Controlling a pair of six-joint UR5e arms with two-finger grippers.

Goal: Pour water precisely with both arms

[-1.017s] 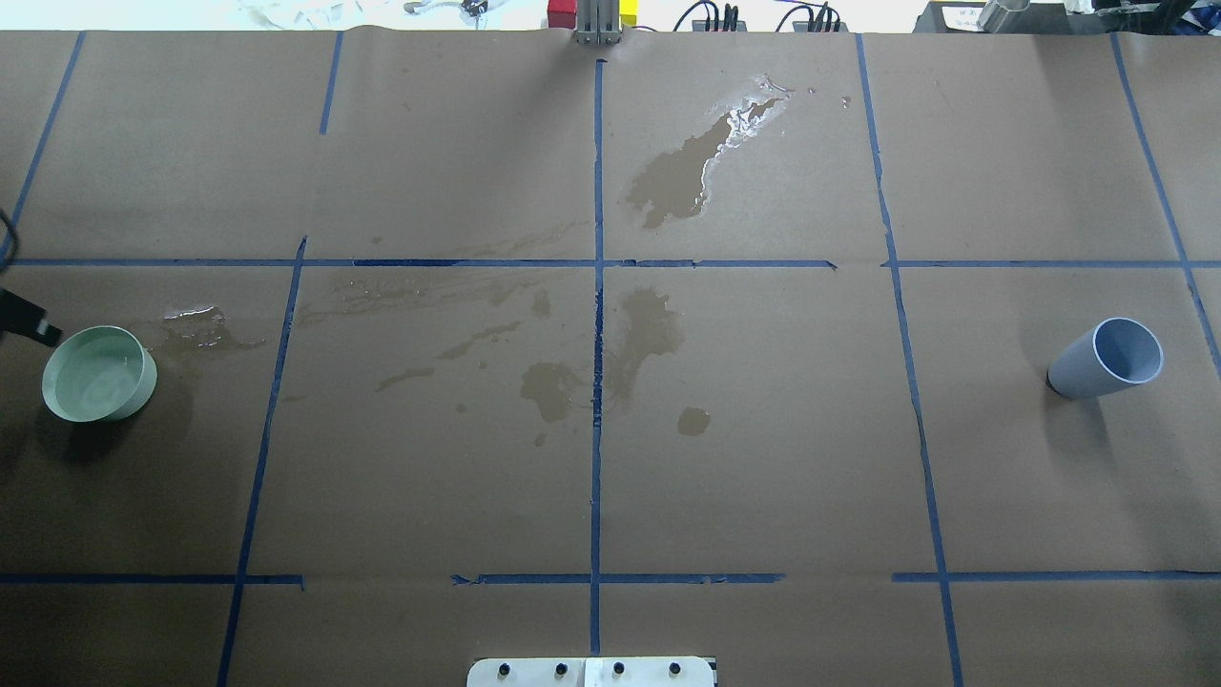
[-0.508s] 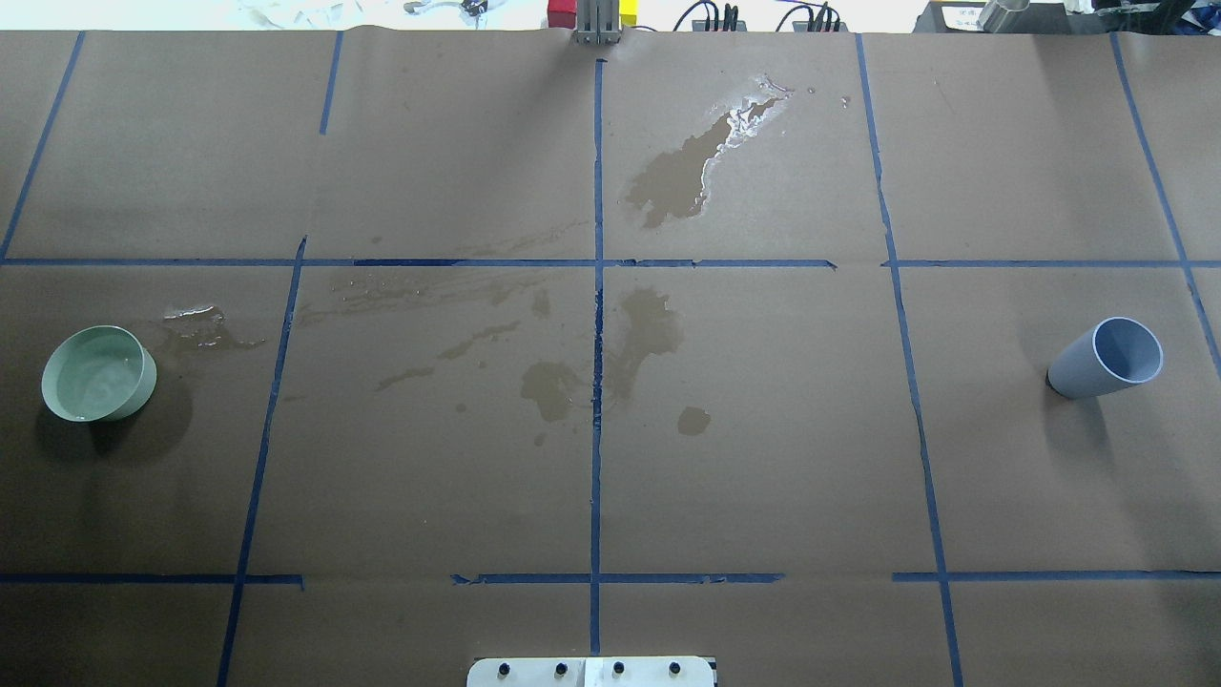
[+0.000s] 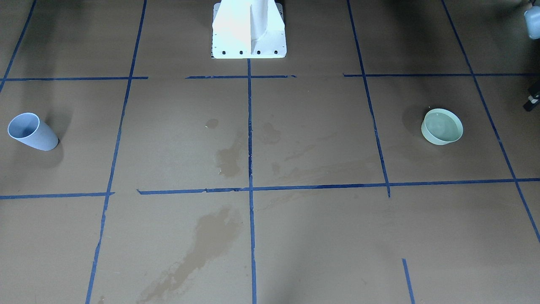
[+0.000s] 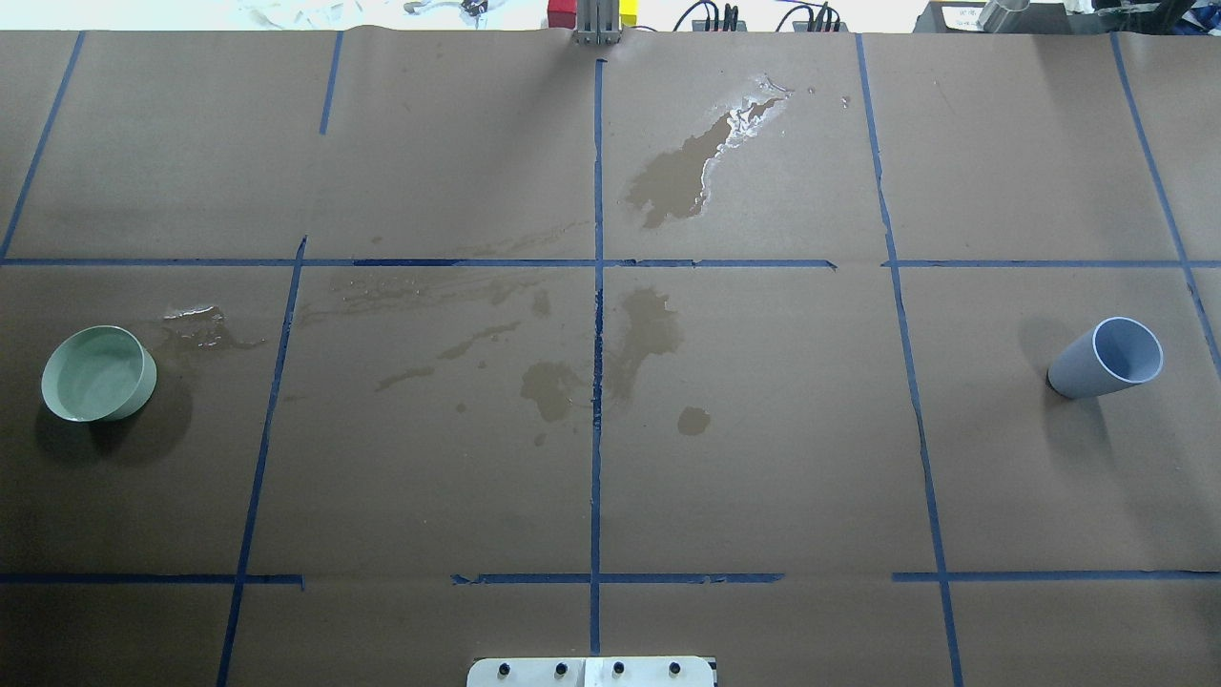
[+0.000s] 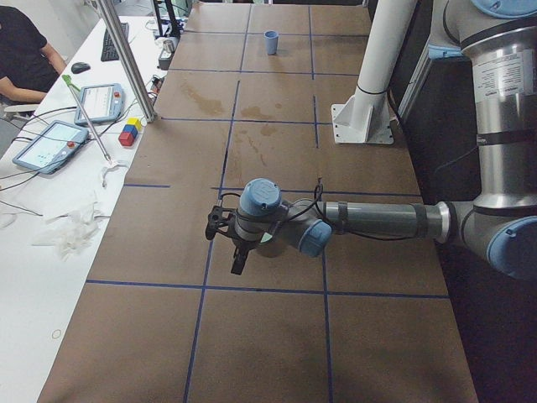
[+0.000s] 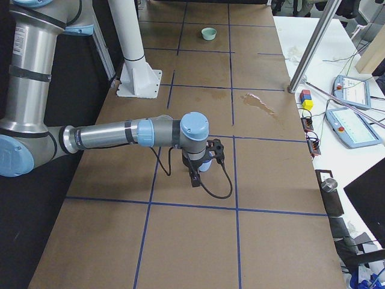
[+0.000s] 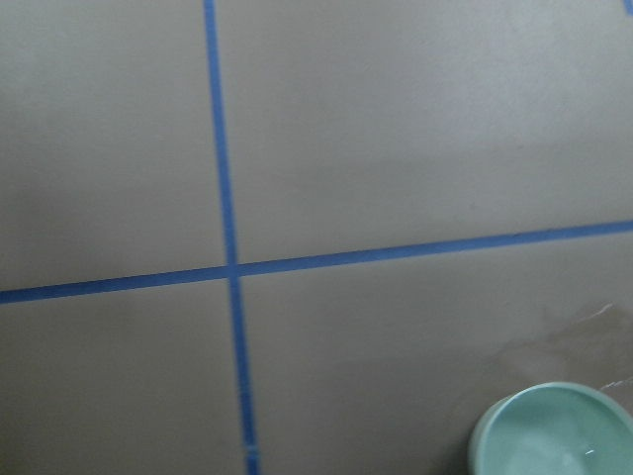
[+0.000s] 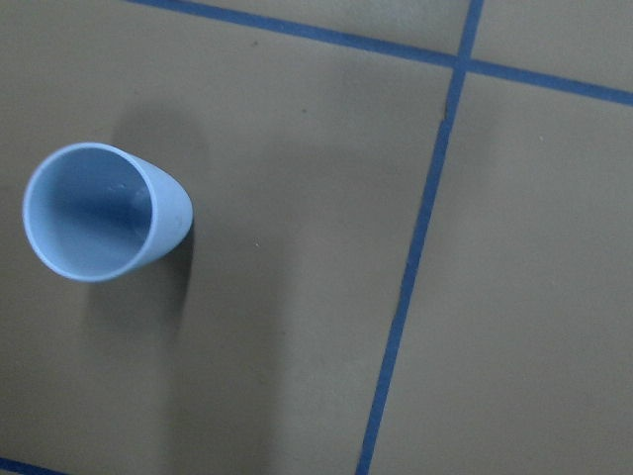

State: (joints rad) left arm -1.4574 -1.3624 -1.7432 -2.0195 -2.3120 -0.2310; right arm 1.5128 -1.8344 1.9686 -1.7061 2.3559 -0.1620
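Note:
A pale green bowl (image 4: 95, 372) (image 3: 441, 126) (image 7: 559, 435) stands upright at the table's left end, with water (image 4: 91, 367) lying still in it. A blue-grey cup (image 4: 1107, 358) (image 3: 31, 131) (image 8: 99, 213) stands upright at the right end and looks empty. Both arms reach out high over the table. The left arm (image 5: 377, 220) holds its left gripper (image 5: 237, 262) above the bowl's area. The right arm (image 6: 108, 135) holds its right gripper (image 6: 194, 179) by the cup. Only the side views show the grippers, and both are open.
Wet stains and a glistening puddle (image 4: 706, 153) mark the brown paper around the middle. Blue tape lines grid the table. The white pedestal base (image 3: 249, 29) stands at the robot's edge. A seated person (image 5: 21, 50), tablets (image 6: 352, 90) and a metal post (image 5: 126, 59) are along the far side.
A black gripper part at the left edge beside the bowl has left the overhead view. The ripples in the bowl's water have settled. The cup has not moved.

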